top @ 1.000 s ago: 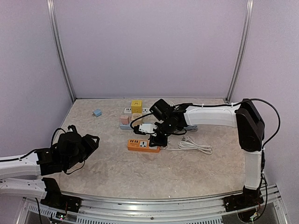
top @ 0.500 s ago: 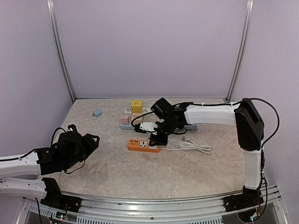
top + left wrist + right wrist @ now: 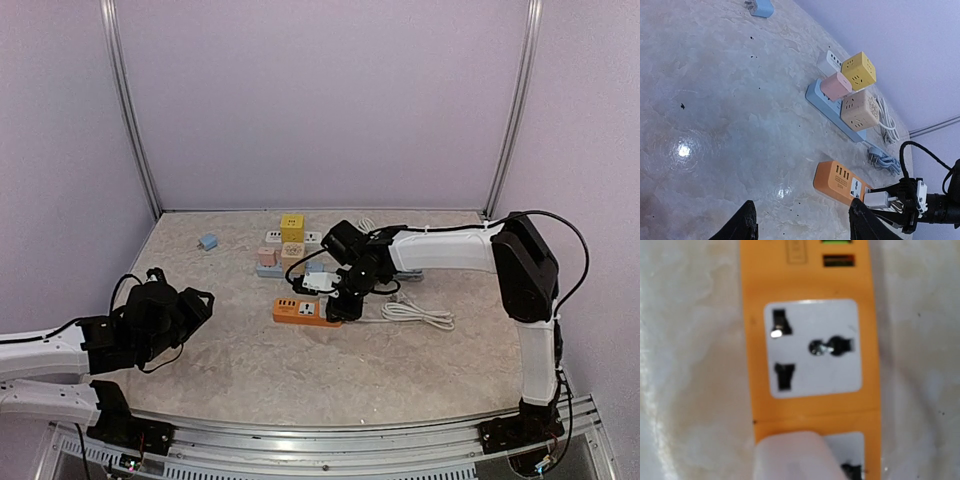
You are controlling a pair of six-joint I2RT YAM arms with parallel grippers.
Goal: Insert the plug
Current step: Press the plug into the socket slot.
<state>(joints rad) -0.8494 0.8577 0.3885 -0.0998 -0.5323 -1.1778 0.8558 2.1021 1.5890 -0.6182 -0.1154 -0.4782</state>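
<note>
Top external view: the right gripper (image 3: 336,300) has sunk lower onto the end of the orange rectangular plastic power strip (image 3: 300,311) beneath it than a second ago, while the left arm has not shifted. The left gripper (image 3: 802,217) stands open, its fingers spread with only the marbled tabletop (image 3: 715,100) between them. Directly under the right gripper sits the white rounded plastic plug (image 3: 790,457), over the strip's second socket panel. The frame edge crops it, and its prongs are hidden. No right fingers show in the wrist view, and from afar they blur into the plug, so I cannot tell whether they clamp it. The plug is possibly partly seated.
</note>
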